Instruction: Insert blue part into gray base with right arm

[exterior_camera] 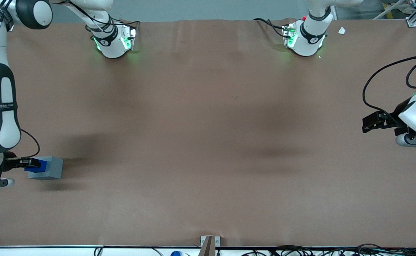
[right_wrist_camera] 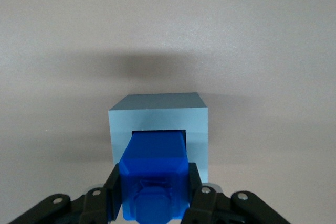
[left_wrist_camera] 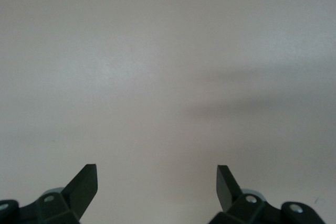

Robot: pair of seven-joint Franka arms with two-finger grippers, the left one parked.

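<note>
You are in the insertion step itself. Your hand [right_wrist_camera: 152, 203] sits low at the working arm's end of the surface [exterior_camera: 208, 142], clenched on the blue part [right_wrist_camera: 154, 174], one finger [right_wrist_camera: 107, 198] on each side of it. The gray base [right_wrist_camera: 157, 116] rests on the surface just ahead of the hand, with its recessed face turned toward you.

In the right wrist view the leading end of the blue part is in the square opening, with a thin dark line of the recess showing along its upper edge. It looks seated, though much of the blue body is outside the base. The front view agrees: blue part [exterior_camera: 37, 165] between the hand [exterior_camera: 24, 163] and the gray base [exterior_camera: 49, 168], touching the base.

The next move calls for opening the fingers and backing straight off the part. The surface under the base braces it against the downward push. Let go now that the part is fully in.
</note>
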